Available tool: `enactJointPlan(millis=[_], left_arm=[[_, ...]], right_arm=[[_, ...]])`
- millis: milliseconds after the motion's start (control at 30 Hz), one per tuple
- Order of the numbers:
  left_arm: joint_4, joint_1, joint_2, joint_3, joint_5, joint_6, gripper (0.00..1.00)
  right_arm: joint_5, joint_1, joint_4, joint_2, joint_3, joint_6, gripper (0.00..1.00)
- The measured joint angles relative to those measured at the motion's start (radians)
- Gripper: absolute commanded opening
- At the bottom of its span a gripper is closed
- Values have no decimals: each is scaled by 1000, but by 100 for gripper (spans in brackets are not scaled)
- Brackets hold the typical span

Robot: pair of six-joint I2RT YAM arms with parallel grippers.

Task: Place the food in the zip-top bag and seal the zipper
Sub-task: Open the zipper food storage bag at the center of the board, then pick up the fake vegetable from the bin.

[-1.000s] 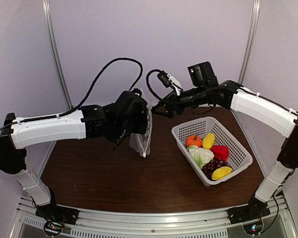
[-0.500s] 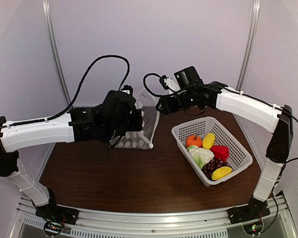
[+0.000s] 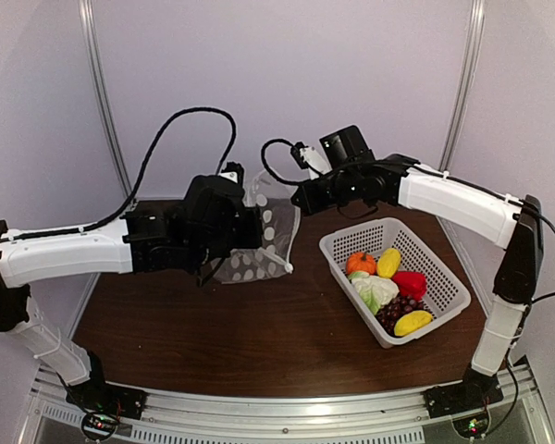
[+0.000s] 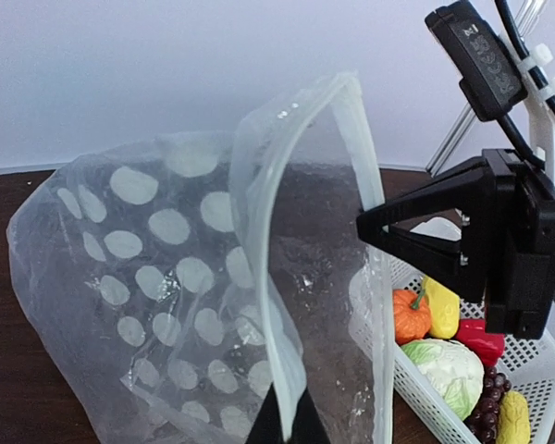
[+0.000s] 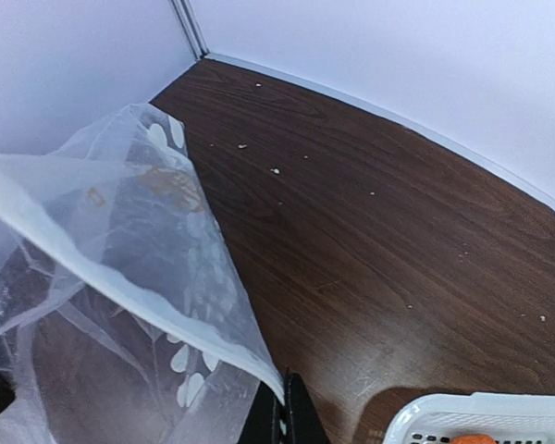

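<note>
The zip-top bag (image 3: 259, 242), clear with white dots, hangs above the table between both arms with its mouth held apart. My left gripper (image 4: 284, 427) is shut on one lip, pinching the pale zipper (image 4: 259, 281) strip. My right gripper (image 5: 283, 418) is shut on the opposite lip's zipper (image 5: 181, 329) edge, just right of the bag in the top view (image 3: 299, 196). The food lies in the white basket (image 3: 432, 259): an orange pumpkin (image 3: 359, 263), a cauliflower (image 3: 376, 291), a red pepper (image 3: 409, 283), dark grapes (image 3: 398, 311) and two yellow pieces (image 3: 413, 322).
The basket stands at the table's right, its near rim (image 5: 481, 412) just below the right gripper. Bare brown tabletop (image 3: 222, 333) lies in front of and under the bag. Grey walls enclose the back and sides.
The right gripper has moved left to the bag and shut on its free lip. The left arm has swung the bag round, and the mouth now gapes between the two grippers.
</note>
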Motion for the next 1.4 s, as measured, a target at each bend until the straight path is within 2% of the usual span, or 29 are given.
enactJointPlan(millis=[167,267,433,533,700,833,933,1067,1233,1400], left_arm=[[-27,-1,-31,-14,-41,-5,0],[-44,-1,-60,-25,-71,-3,0],[-68,-1,-53,-22,-81,25,0],[-98,2,-35,-5,-80,64,0],[-164,18,-27,19,-71,145,0],[-206,29,-29,18,-27,193,0],[-217,31,-33,15,16,217,0],[-264,31,-34,30,66,247,0],[-328,31,-33,116,109,289,0],[-330,32,-17,150,138,309,0]], right_arm=[[178,8,-23,4,2,-1,0],[195,8,-23,3,1,-5,9],[46,8,-32,3,1,-71,35],[-58,3,-55,-9,-1,-117,46],[-195,-39,-101,-146,-60,-209,56],[-274,-157,-145,-335,-145,-328,60],[-308,-265,-201,-466,-236,-445,64],[-290,-311,-308,-570,-388,-640,71],[-195,-309,-415,-646,-634,-847,66],[-140,-308,-434,-651,-716,-965,54]])
